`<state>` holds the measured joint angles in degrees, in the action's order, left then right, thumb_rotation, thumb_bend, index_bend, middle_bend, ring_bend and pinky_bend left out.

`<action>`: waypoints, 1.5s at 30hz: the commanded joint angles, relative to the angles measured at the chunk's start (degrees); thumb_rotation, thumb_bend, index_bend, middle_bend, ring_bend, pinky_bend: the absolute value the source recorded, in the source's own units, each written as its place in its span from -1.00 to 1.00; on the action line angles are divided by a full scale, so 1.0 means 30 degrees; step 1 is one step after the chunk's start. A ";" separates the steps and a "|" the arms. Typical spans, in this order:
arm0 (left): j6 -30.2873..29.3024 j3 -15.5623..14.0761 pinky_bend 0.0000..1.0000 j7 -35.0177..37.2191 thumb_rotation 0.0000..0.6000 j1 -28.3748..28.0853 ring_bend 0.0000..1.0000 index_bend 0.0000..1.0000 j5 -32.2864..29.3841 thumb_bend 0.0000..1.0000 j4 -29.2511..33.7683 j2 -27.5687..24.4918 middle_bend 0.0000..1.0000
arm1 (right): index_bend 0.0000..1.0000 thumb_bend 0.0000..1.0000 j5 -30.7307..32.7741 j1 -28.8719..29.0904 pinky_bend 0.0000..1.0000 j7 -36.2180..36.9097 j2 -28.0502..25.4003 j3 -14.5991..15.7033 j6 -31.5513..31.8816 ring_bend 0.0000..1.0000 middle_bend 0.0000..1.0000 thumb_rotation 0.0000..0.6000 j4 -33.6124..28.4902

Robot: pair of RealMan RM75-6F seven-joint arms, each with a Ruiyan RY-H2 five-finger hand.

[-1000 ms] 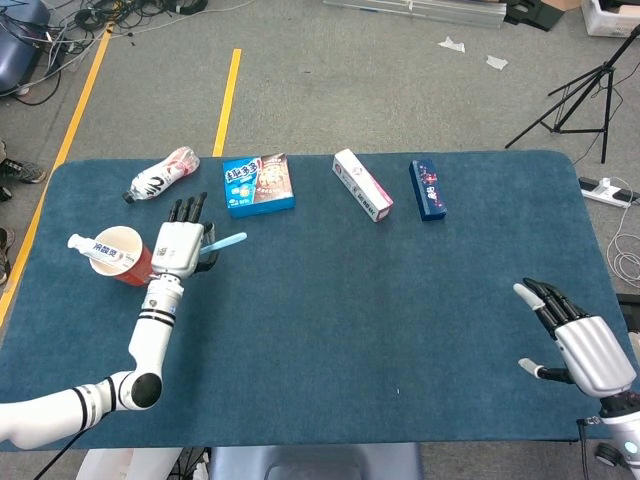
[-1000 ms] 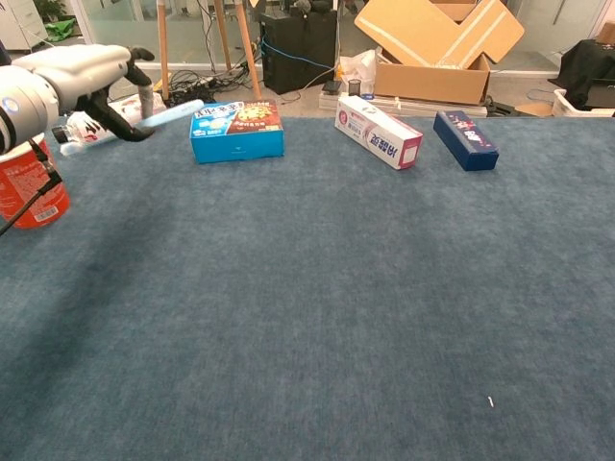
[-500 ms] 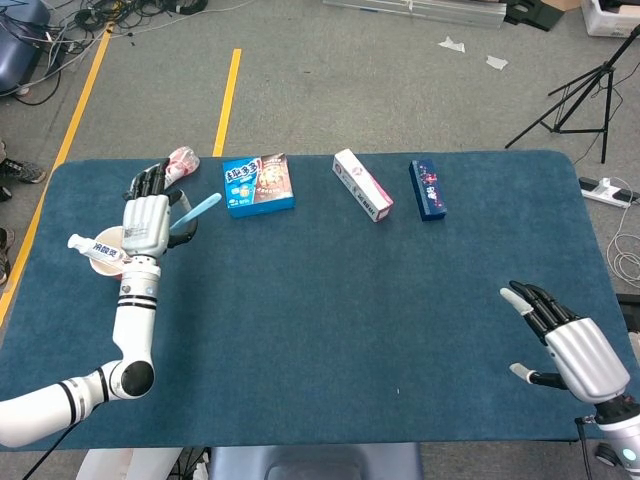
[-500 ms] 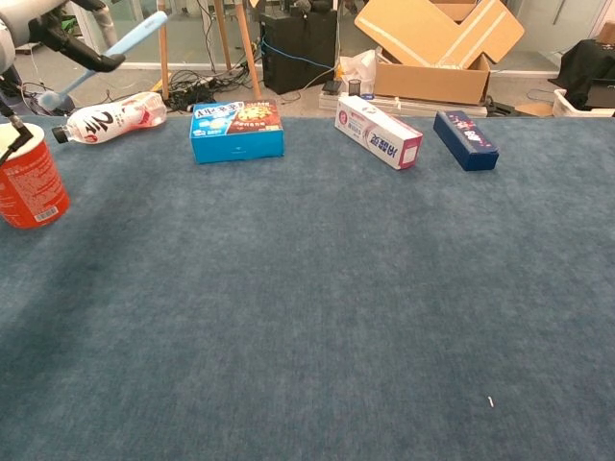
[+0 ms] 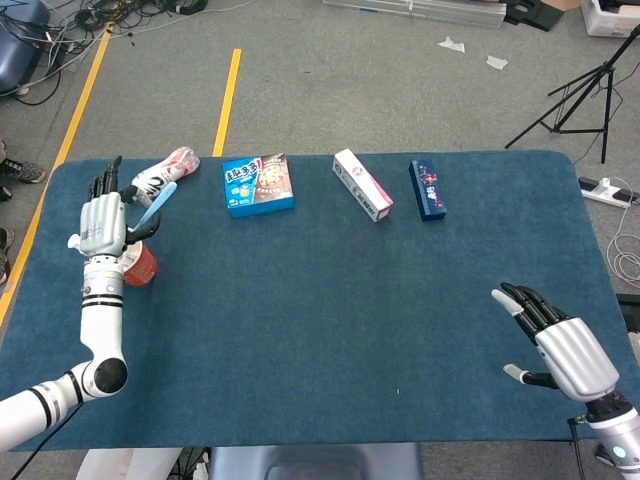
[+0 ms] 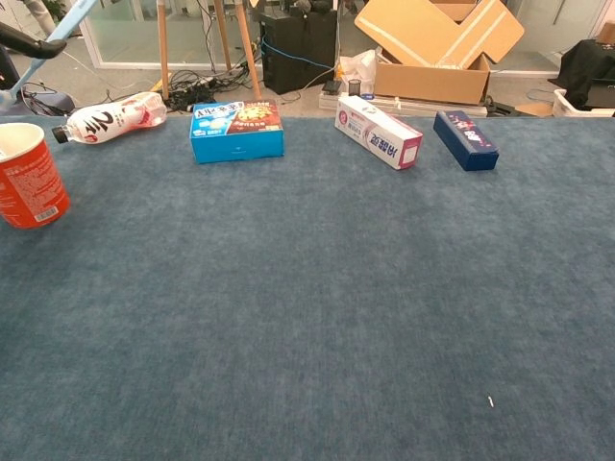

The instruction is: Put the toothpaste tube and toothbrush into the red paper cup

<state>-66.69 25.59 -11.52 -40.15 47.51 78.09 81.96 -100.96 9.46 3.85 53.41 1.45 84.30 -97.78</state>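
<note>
Nearest, at the table's front right corner: right hand [image 5: 560, 345], fingers spread, palm bare, holding nothing. Well apart from every task item, so no part in the coming move, by the look of it.

Further back on the left: left hand [image 5: 103, 222] raised directly over the red paper cup [image 6: 30, 178], gripping the pale blue toothbrush [image 5: 152, 208]. Brush's long axis tilted, upper end leaning away toward the far right, lower end hidden behind the hand. Cup standing upright near the left table edge, just below and partly covered by the hand in the head view. Judged next: tipping the brush nearer vertical and lowering it into the cup's mouth. Toothpaste tube not clearly made out at this moment; possibly already in the cup, but impossible to confirm.

Beyond, along the far edge: a lying bottle [image 6: 108, 117] with a large "2" on its label, a blue box [image 6: 236, 130] with unreadable print, a white-and-pink carton [image 6: 378, 131], a dark blue box [image 6: 465, 139].
</note>
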 commanded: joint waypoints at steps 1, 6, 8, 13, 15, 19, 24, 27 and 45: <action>0.0376 -0.0042 -1.00 0.0527 1.00 0.0265 -1.00 0.24 -0.0120 -0.30 -0.0313 -0.0099 -1.00 | -0.83 -1.00 0.0078 0.0017 -0.14 -0.0109 0.0048 0.0004 -0.0096 -0.78 -0.80 1.00 -0.0038; 0.0620 -0.0128 -1.00 0.1085 1.00 0.0392 -1.00 0.24 -0.0001 -0.30 -0.0768 -0.0005 -1.00 | -0.83 -1.00 0.0251 0.0071 -0.14 -0.0233 0.0159 0.0013 -0.0339 -0.78 -0.80 1.00 -0.0023; 0.0742 -0.0167 -1.00 0.1240 1.00 0.0416 -1.00 0.24 0.0016 -0.30 -0.0916 0.0051 -1.00 | -0.83 -1.00 0.0308 0.0085 -0.14 -0.0228 0.0186 0.0004 -0.0383 -0.78 -0.80 1.00 0.0002; 0.1019 -0.0328 -1.00 0.1724 1.00 0.0472 -1.00 0.24 0.0210 -0.30 -0.1508 0.0315 -1.00 | -0.83 -1.00 0.0416 0.0073 -0.14 -0.0158 0.0197 0.0012 -0.0416 -0.78 -0.80 1.00 0.0080; 0.1203 -0.0420 -1.00 0.1863 1.00 0.0487 -1.00 0.24 0.0236 -0.30 -0.1775 0.0430 -1.00 | -0.83 -1.00 0.0457 0.0058 -0.14 -0.0147 0.0180 0.0019 -0.0421 -0.78 -0.80 1.00 0.0106; 0.1372 -0.0562 -1.00 0.2197 1.00 0.0526 -1.00 0.24 0.0460 -0.30 -0.2316 0.0672 -1.00 | -0.83 -1.00 0.0598 0.0044 -0.14 -0.0055 0.0154 -0.0007 -0.0431 -0.78 -0.80 1.00 0.0176; 0.1568 -0.0711 -1.00 0.2808 1.00 0.0687 -1.00 0.24 0.0745 -0.30 -0.2888 0.0916 -1.00 | -0.83 -1.00 0.0651 0.0048 -0.14 0.0034 0.0144 0.0003 -0.0469 -0.78 -0.80 1.00 0.0244; 0.1603 -0.0824 -1.00 0.3070 1.00 0.0802 -1.00 0.24 0.0975 -0.30 -0.3123 0.0975 -1.00 | -0.83 -1.00 0.0725 0.0041 -0.14 0.0083 0.0150 -0.0003 -0.0489 -0.78 -0.80 1.00 0.0292; 0.1921 -0.1011 -1.00 0.4936 1.00 0.1410 -1.00 0.24 0.1796 -0.30 -0.4304 0.1589 -1.00 | -0.83 -1.00 0.0878 0.0090 -0.14 0.0159 0.0322 0.0023 -0.0689 -0.78 -0.80 1.00 0.0469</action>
<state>-61.02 22.61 2.99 -36.08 52.74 65.38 86.57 -98.34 9.73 4.32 54.37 1.52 82.24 -96.39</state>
